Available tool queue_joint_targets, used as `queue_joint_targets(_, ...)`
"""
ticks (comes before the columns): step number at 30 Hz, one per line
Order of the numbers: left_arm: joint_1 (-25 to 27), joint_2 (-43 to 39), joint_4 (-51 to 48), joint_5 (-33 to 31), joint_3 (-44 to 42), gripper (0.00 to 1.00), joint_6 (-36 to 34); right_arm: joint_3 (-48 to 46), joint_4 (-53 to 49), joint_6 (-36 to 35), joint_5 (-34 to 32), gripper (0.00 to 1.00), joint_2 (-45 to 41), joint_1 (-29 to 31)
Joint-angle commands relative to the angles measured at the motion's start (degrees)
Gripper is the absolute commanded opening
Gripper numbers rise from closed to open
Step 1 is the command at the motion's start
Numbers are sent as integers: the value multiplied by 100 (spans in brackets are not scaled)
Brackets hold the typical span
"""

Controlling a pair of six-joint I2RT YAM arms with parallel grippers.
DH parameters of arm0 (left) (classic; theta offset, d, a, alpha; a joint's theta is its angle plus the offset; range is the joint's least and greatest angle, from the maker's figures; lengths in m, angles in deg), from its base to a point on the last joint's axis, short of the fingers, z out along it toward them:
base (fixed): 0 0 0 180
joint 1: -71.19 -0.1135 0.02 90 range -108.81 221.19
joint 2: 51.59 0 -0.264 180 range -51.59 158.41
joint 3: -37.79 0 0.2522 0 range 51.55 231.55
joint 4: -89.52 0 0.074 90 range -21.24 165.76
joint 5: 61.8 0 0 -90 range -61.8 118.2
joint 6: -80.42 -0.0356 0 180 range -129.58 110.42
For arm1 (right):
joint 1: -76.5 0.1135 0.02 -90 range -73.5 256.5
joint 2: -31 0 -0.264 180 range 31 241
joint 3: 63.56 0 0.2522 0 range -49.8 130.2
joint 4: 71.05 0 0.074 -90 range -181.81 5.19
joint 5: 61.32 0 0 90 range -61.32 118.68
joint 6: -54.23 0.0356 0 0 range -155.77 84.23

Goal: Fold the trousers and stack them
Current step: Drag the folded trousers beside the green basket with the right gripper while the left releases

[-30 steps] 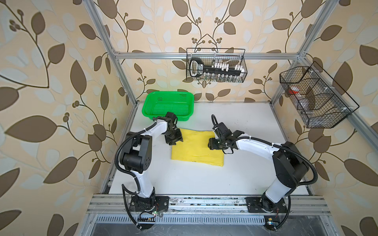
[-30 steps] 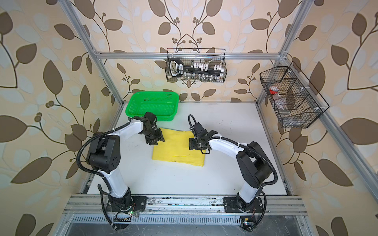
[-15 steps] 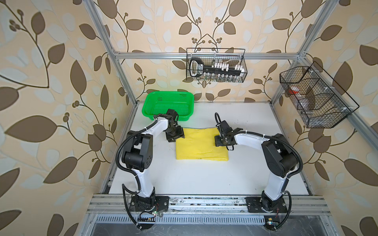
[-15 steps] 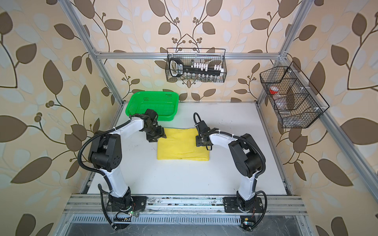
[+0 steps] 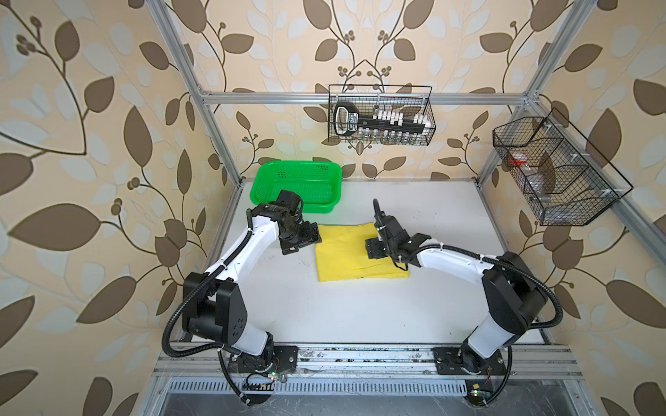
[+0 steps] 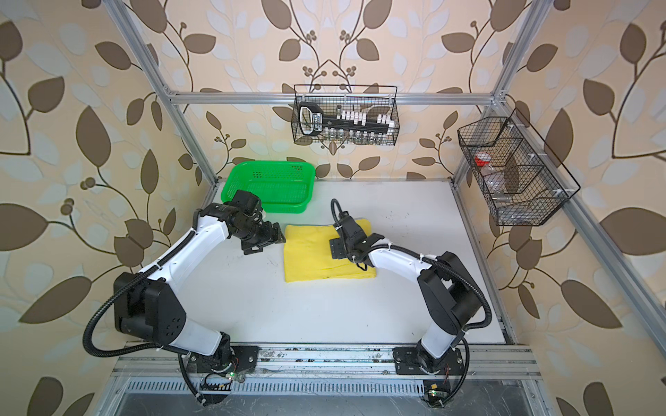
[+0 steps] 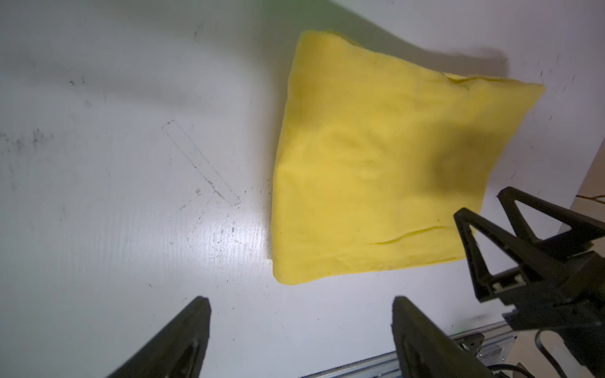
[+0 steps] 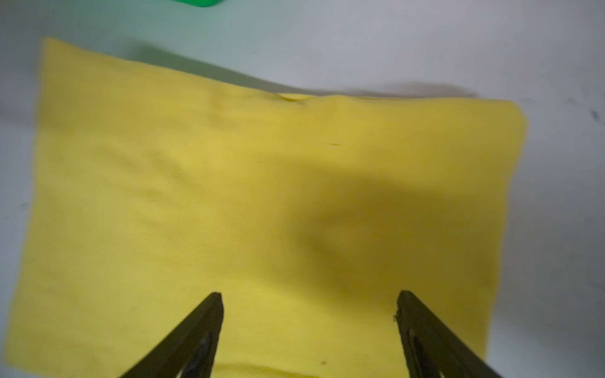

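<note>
A: Whereabouts of the trousers (image 5: 342, 259)?

B: Flat on the white tabletop (image 5: 324, 309), folded into a thick yellow rectangle, a little behind the middle. Near the green basket (image 5: 310, 187) at the back left corner, but apart from it, with a strip of bare tabletop between.

A: State of the left claw (image 7: 300, 299)?

B: Released. Spread wide, gripping nothing, with only scuffed bare tabletop between the fingers in the left wrist view. Just beside the left edge of the trousers in both top views, off the cloth.

A: And the right claw (image 8: 309, 294)?

B: Released as well, fingers well apart, nothing pinched. Poised over the right half of the trousers, with yellow cloth across the whole gap in the right wrist view. Contact of the tips with the fabric: impossible to tell. Visible too in the left wrist view, over one corner of the fold, both triangular fingers parted.

A: Quality of the fold?

B: Fairly tidy. Mostly smooth on top, with soft ripples and one short crease near an edge. Rounded, puffy corners, and a layer edge showing as a faint line along the front part in both top views.

A: Anything else around?

B: A back wire rack (image 5: 382, 115) hung on the rear rail and a side wire rack (image 5: 555, 173) on the right wall, both black, both well apart from the cloth.
</note>
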Motion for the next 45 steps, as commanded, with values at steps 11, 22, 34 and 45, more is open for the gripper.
queue_joint_targets(11, 10, -701, -534, -377, -427, 92, -181, 816, 304, 1058, -444, 92, 1920, 394)
queue_joint_targets(22, -56, -498, -542, -329, -519, 93, -302, 1785, -1120, 672, -231, 90, 2487, -867)
queue_joint_targets(34, -65, -100, -600, -373, -315, 93, -328, 4434, -2292, 286, -312, 90, 3824, -1604)
queue_joint_targets(45, -65, 269, -581, -362, -221, 93, -281, 6803, -2725, 84, 9, 91, 5205, -1923)
